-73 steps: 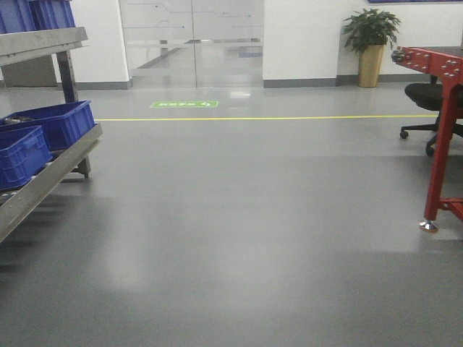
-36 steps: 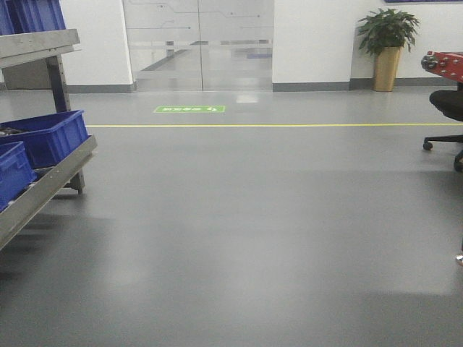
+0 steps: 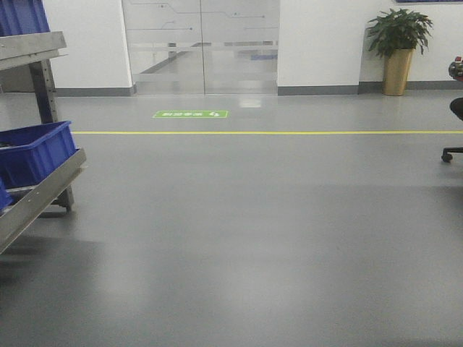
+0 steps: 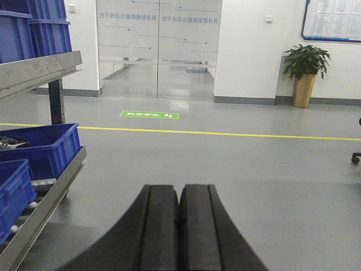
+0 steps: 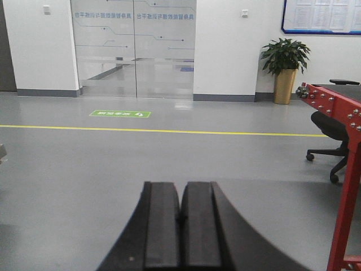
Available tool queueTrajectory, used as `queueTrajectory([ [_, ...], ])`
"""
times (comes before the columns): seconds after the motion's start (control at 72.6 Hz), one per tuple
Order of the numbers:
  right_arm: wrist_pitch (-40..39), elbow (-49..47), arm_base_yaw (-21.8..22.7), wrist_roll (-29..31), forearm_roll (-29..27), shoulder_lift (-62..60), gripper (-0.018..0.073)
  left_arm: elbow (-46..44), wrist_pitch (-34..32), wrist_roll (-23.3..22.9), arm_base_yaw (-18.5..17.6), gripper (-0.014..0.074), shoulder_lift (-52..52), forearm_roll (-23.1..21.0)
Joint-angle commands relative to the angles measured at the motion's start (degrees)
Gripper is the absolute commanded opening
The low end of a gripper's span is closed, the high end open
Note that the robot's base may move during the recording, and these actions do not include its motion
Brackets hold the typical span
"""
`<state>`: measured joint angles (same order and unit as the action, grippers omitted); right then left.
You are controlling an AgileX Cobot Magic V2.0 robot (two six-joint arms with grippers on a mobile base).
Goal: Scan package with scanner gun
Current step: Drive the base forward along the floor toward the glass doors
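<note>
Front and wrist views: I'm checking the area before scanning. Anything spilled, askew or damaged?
Nothing stands out. The floor shows no spill, the blue crate sits squarely on the rack, the potted plant stands upright. The left tool and right tool are shut on nothing. No package or scanner gun is in view.

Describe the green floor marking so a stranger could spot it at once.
Find the frosted glass doors in the far white wall. On the grey floor before them, just beyond the yellow line, lies the green marking. It is the floor's only green patch, flat and rectangular with white print, unlike the upright potted plant far right.
</note>
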<state>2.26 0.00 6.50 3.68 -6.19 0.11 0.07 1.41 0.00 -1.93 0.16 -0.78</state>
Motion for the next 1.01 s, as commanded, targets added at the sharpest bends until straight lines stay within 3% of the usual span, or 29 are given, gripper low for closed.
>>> queueTrajectory([
  [0.0,-1.03,0.00,0.25,0.41,-0.19,-0.11,-0.0169,-0.07,-0.73,0.00,0.11,-0.0111,-0.16,-0.35],
  [0.992,-1.03,0.00,0.25,0.41,-0.19,-0.11,-0.0169,-0.07,-0.73,0.00,0.11,-0.0111,-0.16,-0.35],
])
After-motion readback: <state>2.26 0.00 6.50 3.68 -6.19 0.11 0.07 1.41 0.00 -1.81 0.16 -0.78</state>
